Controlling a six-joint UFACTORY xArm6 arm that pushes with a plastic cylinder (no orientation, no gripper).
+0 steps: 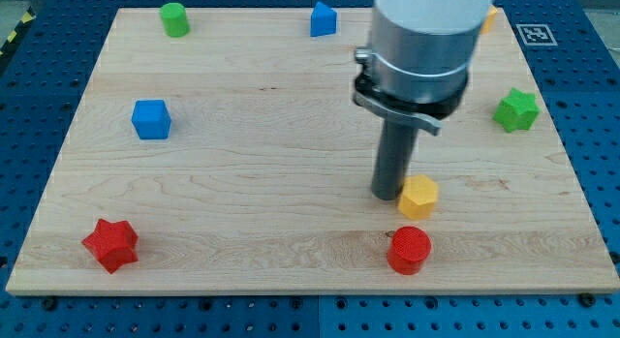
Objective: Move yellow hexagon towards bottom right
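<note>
The yellow hexagon point(418, 196) lies on the wooden board point(252, 183), right of centre and toward the view's bottom. My tip point(388, 195) rests on the board just left of the hexagon, touching or almost touching its left side. The dark rod rises from there to the grey arm body at the view's top.
A red cylinder point(409, 249) sits just below the hexagon. A green star point(516, 109) is at the right, a red star point(110, 244) bottom left, a blue cube point(151, 119) left, a green cylinder point(174, 18) and a blue block point(323, 19) along the top. An orange block point(490, 18) is partly hidden behind the arm.
</note>
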